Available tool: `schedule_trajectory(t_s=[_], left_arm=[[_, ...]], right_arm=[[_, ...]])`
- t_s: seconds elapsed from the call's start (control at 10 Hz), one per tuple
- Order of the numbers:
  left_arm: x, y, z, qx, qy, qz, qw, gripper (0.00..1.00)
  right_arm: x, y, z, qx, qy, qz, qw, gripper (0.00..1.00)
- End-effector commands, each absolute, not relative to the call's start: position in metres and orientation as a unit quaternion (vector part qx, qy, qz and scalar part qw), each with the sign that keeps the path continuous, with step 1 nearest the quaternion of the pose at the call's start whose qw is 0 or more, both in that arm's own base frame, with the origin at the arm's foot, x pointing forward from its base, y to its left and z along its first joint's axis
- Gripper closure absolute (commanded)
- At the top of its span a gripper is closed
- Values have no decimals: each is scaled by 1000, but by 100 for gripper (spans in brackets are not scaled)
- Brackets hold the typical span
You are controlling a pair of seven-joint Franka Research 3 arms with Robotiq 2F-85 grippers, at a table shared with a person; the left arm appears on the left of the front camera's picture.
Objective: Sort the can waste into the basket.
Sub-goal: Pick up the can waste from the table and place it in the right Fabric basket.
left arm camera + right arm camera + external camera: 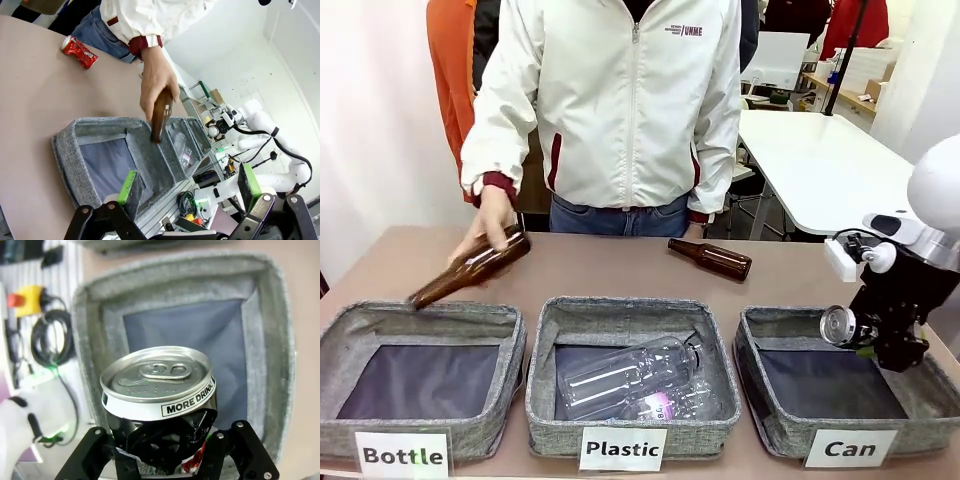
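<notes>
Your right gripper (868,338) is clamped on the dark can (838,326), holding it on its side in the air over the can basket (750,345); in the right wrist view the silver top of that can (157,390) faces you with the basket's dark floor beyond it. Your left gripper (189,184) has its jaws wide apart with nothing between them, and it points nearly level toward the bottle basket (65,150) from off to the side. On the brown table (610,275) three grey baskets stand in a row along your edge: bottle basket at your left, plastic basket (545,360) in the middle, can basket at your right with its white label (848,449). Across from you, the person's hand (492,215) grips a brown bottle (470,270), tilted neck-down over the bottle basket's far rim. Clear bottles (630,375) lie in the plastic basket. A second brown bottle (712,258) lies on the table behind it. The red can (80,51), crushed, lies on the table near the person, well apart from the can basket
</notes>
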State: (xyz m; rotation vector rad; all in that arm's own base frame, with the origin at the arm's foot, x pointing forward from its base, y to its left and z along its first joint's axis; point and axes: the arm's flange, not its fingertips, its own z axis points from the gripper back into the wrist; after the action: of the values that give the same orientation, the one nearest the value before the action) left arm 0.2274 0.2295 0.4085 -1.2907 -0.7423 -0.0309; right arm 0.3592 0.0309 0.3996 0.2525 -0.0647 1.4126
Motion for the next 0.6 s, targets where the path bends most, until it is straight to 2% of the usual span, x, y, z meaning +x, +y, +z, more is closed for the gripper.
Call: schedule_trajectory(t_s=[0.0,0.1,0.2,0.3,0.4,0.5], left_arm=[[227,230,409,-587,-338,-14,735,0],[209,244,425,-588,-329,-25,738,0],[190,265,443,-561,-334,-47,756,0],[176,287,460,-549,-339,-60,762,0],[164,309,470,-530,-343,-68,773,0],[159,320,471,-540,-343,-63,766,0]], right_arm=[[375,38,407,127,-17,648,751,100],[379,39,406,128,-8,649,750,76],[383,40,405,126,0,647,752,42],[387,41,405,123,1,642,757,18],[389,41,405,123,1,639,759,0],[389,40,404,123,2,633,764,0]])
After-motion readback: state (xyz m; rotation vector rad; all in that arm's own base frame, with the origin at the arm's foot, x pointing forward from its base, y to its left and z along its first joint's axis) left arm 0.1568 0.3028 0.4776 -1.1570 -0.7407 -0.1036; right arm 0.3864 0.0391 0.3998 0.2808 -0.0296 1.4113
